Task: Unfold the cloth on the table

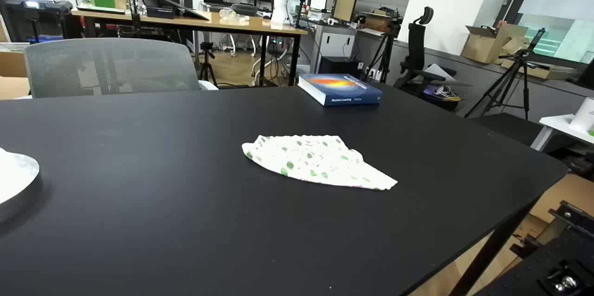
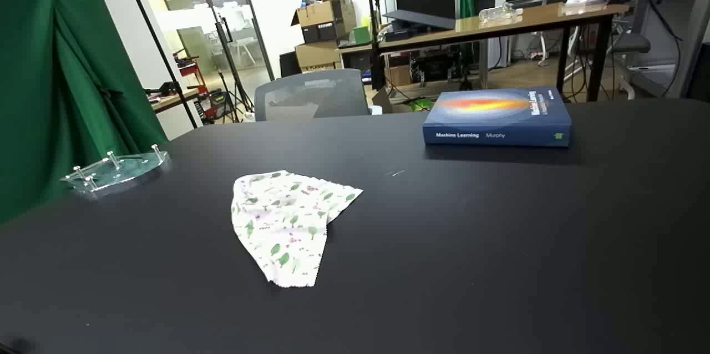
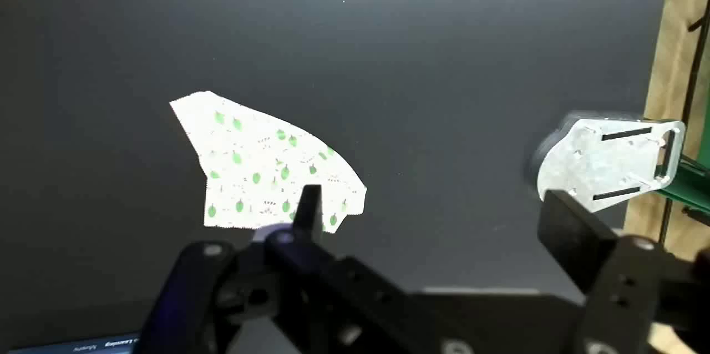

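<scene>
A white cloth [image 1: 311, 161] with green leaf-like prints lies folded on the black table [image 1: 162, 222]. In an exterior view [image 2: 283, 226] it has a narrow point to the right and a broader flap toward the front. In the wrist view the cloth [image 3: 266, 165] lies left of centre, with a curved edge on its right. My gripper [image 3: 434, 193] is wide open and empty, above the table. Its left finger overlaps the cloth's lower right part in the picture and hides a little of it. The gripper does not show in the exterior views.
A thick blue book [image 2: 493, 121] lies near the table's far side; its edge shows in the wrist view [image 3: 83, 345]. A clear plate with metal posts [image 2: 119, 171] stands near another edge, also in the wrist view [image 3: 610, 160]. A grey chair [image 1: 111, 66] stands behind the table.
</scene>
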